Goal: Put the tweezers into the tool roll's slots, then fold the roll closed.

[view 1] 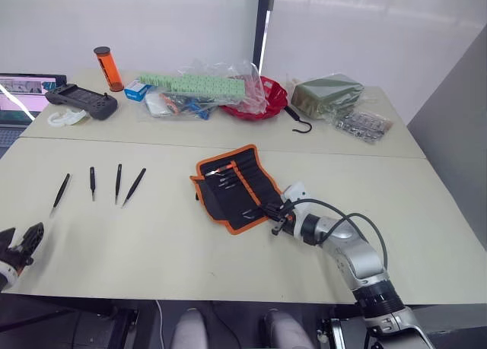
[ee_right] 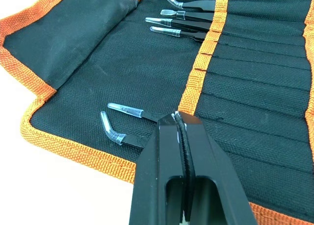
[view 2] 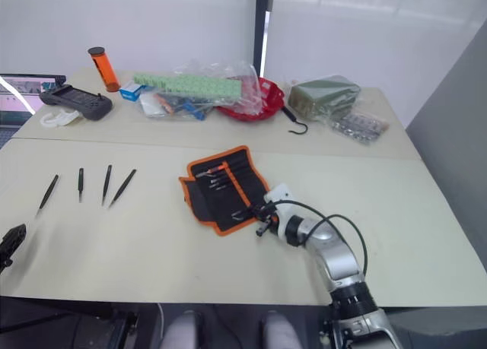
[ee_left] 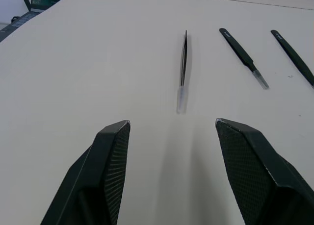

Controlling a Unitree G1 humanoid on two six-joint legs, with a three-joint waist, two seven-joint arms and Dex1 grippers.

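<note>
The right gripper [ee_right: 180,118], clenched empty, hovered over the open roll [view 1: 237,186] by its slots [ee_right: 255,83]. Four tweezers [view 1: 118,183] lay loose near the released left gripper [ee_left: 171,132]; loading looked underway, with fetching the nearest likely next.

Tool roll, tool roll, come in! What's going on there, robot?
Right gripper shut, over the open tool roll. Left gripper open near four loose tweezers on the table. Nothing in the way.
</note>
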